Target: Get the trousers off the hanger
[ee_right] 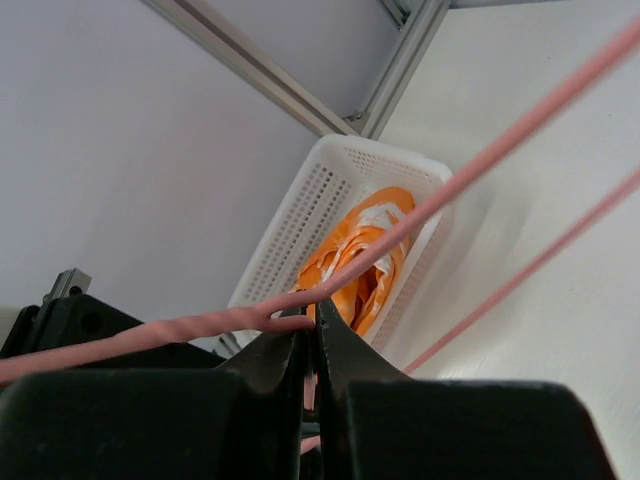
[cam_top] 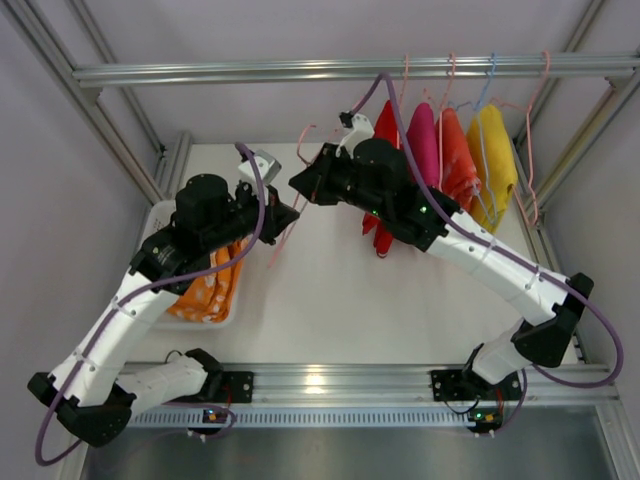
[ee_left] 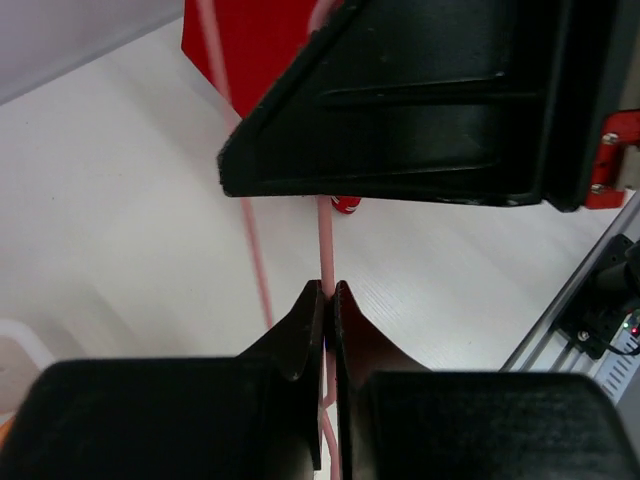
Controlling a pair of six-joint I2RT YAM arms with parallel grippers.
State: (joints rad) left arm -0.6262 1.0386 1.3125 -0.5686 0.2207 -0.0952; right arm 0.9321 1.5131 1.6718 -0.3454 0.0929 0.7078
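We see both arms pinching the thin pale pink wire hanger (ee_right: 480, 162) above the bench (cam_top: 340, 300). The left arm's fingers (ee_left: 320, 310) are closed tight on one strand, and the right arm's fingers (ee_right: 300, 350) are closed on another close by. The small orange cloth trousers with white blotches (ee_right: 365, 262) lie bunched in the white perforated plastic basket (ee_right: 300, 215), apparently clear of the wire, though the left arm hides part of them from above. They sit left of both pairs of fingers, nearer the left arm. We judge the hanger, its wire running roughly near-to-far, free to lift away.
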